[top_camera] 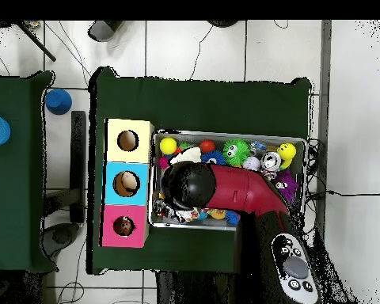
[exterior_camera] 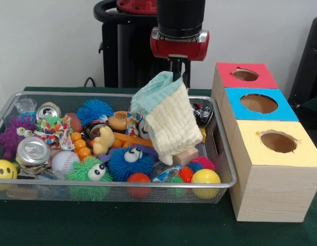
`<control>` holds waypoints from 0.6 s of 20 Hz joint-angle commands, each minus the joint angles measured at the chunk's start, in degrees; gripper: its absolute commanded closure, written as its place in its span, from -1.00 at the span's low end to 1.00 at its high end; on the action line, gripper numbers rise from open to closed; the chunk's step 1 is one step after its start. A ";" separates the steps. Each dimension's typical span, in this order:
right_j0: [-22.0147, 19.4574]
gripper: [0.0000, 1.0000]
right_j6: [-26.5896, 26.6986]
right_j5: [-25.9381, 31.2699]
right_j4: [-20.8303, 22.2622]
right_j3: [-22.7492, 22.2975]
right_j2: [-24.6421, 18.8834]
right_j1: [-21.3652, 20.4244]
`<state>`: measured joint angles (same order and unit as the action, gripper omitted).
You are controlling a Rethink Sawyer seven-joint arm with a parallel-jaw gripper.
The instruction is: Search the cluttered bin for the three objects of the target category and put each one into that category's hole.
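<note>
Hanging from the tool [exterior_camera: 179, 73], pinched at its top corner, a pale cloth [exterior_camera: 166, 119] droops lengthwise straight down over the wire basket [exterior_camera: 226, 162] below.

One silver wire-mesh basket [exterior_camera: 222, 154]. Three wooden boxes with holes: red-topped [exterior_camera: 227, 72], blue-topped [exterior_camera: 235, 110], yellow-topped [exterior_camera: 260, 169]. Two crushed silver cans [exterior_camera: 33, 152] [exterior_camera: 47, 109]. One white baseball [exterior_camera: 63, 162]. One pale waffle-weave cloth [exterior_camera: 168, 123].

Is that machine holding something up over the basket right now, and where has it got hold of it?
Yes: a pale yellow and mint waffle-weave cloth hangs from the pincer, pinched at its top edge, its lower end dangling over the bin.
</note>
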<state>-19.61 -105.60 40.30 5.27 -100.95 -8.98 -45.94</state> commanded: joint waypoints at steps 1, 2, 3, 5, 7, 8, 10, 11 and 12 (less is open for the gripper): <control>0.11 1.00 -7.37 3.91 -2.18 -2.01 0.47 -0.65; 0.13 1.00 -7.44 3.53 -2.18 -2.29 0.54 -0.65; 0.07 1.00 -7.65 3.23 -2.27 -2.60 0.70 -0.67; -0.17 1.00 -7.40 2.40 -2.13 -2.78 0.69 -0.60; -0.20 1.00 -7.03 1.75 -1.68 -2.53 0.70 -0.39; -0.10 -1.00 -7.02 1.57 -1.61 -2.32 0.84 -0.27; -0.10 -1.00 -7.21 0.82 -1.52 -2.57 1.02 -0.35; -0.10 -1.00 -7.31 0.44 -1.48 -2.69 1.11 -0.39; -0.13 -1.00 -7.62 0.30 -1.81 -2.94 1.17 -0.42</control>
<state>-19.32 -105.60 40.85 4.99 -101.37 -8.20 -46.86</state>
